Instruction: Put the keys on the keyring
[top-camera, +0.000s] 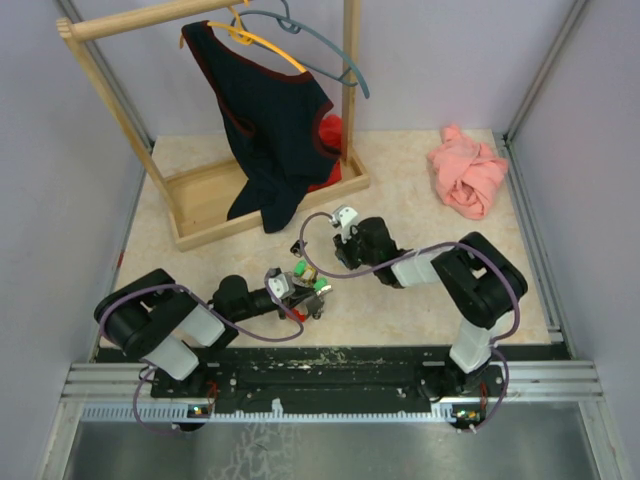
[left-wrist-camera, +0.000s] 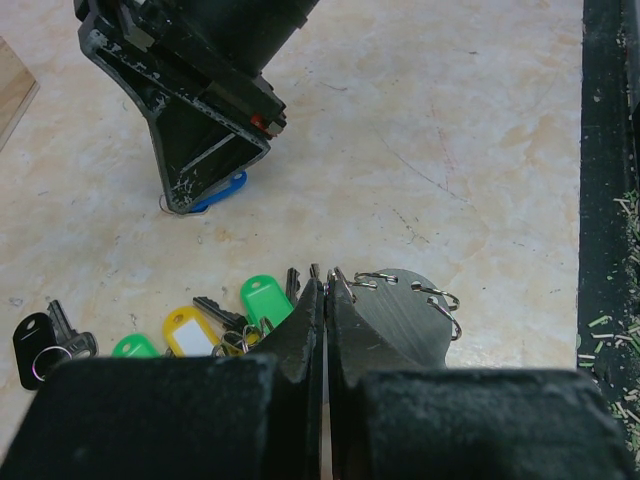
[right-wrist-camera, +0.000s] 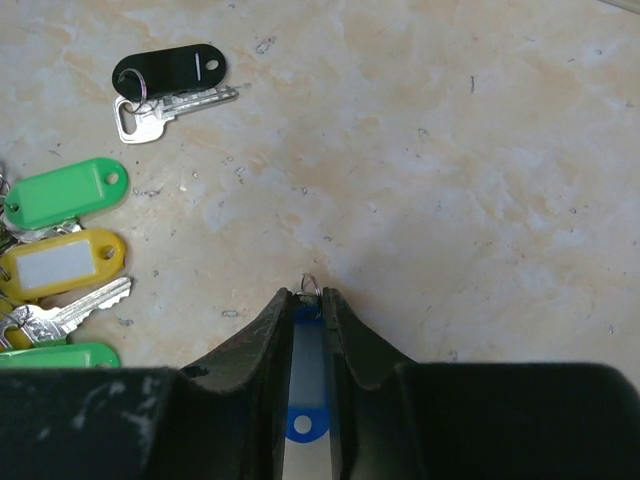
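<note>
The step in hand appears to be collecting one key for threading. The left claw (left-wrist-camera: 325, 285) is together, apparently nipping the silvery wire keyring with its grey half-round plate (left-wrist-camera: 400, 312), near the middle of the near edge of the beige marbled surface (right-wrist-camera: 450, 150). The right claw (right-wrist-camera: 308, 300) stands narrowly apart astride the blue plastic-tagged key (right-wrist-camera: 305, 420), which lies flat just beyond. Only the left claw has a grip. A green-tagged key (left-wrist-camera: 265, 298), a yellow-tagged key (left-wrist-camera: 188, 328) and a black-tagged key (right-wrist-camera: 170, 68) lie loose beside the left claw. The next move probably calls for closing on the blue tag, lifting it, and aligning its small ring with the keyring opening.
</note>
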